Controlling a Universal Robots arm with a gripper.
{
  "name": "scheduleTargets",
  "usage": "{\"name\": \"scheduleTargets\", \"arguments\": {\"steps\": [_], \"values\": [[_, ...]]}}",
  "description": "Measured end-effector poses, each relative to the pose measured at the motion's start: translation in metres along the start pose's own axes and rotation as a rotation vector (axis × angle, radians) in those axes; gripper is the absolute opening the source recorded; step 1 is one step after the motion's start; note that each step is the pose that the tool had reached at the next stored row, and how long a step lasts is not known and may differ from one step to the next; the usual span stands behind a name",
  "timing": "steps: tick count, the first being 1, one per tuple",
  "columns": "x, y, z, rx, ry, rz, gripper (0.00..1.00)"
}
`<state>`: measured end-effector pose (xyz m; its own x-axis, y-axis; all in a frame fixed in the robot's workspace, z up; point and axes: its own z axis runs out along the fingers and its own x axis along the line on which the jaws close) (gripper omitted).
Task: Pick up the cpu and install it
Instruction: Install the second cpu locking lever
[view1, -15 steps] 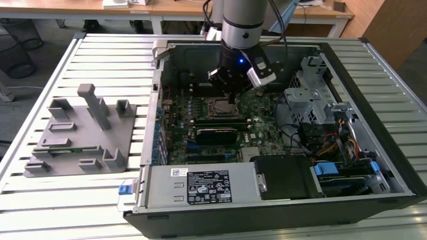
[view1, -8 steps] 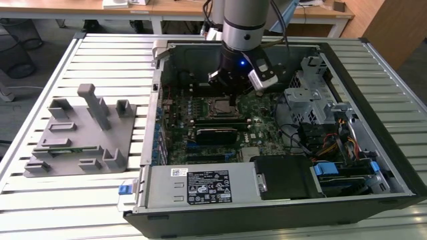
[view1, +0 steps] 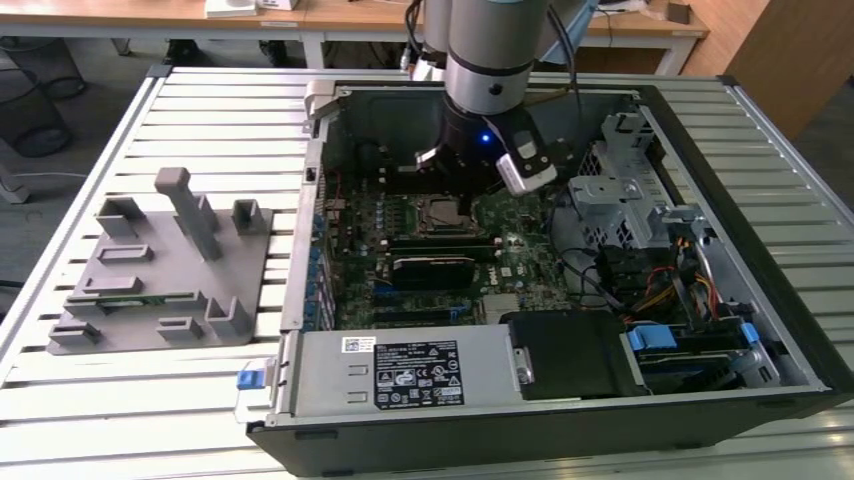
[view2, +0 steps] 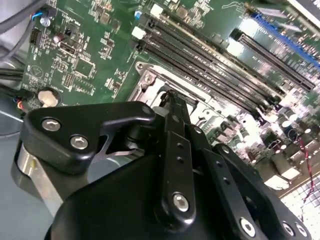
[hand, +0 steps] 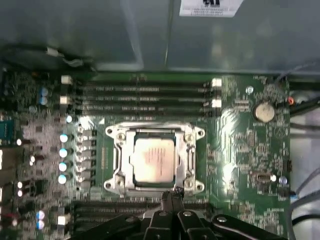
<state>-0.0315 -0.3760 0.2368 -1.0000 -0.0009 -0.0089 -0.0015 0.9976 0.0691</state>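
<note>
The cpu (hand: 152, 160), a silver square with a thin green edge, lies flat inside the metal-framed socket (hand: 119, 165) on the green motherboard (hand: 235, 150). My gripper (hand: 173, 196) hangs just beside the socket's edge, its two thin black fingers pressed together with nothing between them. In the second wrist view the fingertips (view2: 169, 97) point down at the socket frame (view2: 146, 79), and the gripper body hides the chip. In the exterior view the arm's wrist (view1: 487, 130) stands over the open computer case, above the socket (view1: 441, 210).
Black memory slots (hand: 145, 97) run along both sides of the socket, and a coin battery (hand: 263, 112) sits near it. In the exterior view a grey fixture tray (view1: 160, 270) lies at the left. Inside the case are a power supply (view1: 400, 372), a drive cage (view1: 627, 190) and cables (view1: 667, 290).
</note>
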Motion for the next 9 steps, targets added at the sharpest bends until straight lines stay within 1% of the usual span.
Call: {"name": "scheduleTargets", "arguments": {"steps": [5, 7, 9], "values": [[0.0024, -0.0078, 0.0015, -0.0005, 0.0005, 0.0, 0.11], [0.0065, -0.0096, 0.0025, -0.0004, 0.0006, 0.0, 0.11], [0.0125, -0.0109, 0.0035, -0.0005, 0.0005, 0.0, 0.11]]}}
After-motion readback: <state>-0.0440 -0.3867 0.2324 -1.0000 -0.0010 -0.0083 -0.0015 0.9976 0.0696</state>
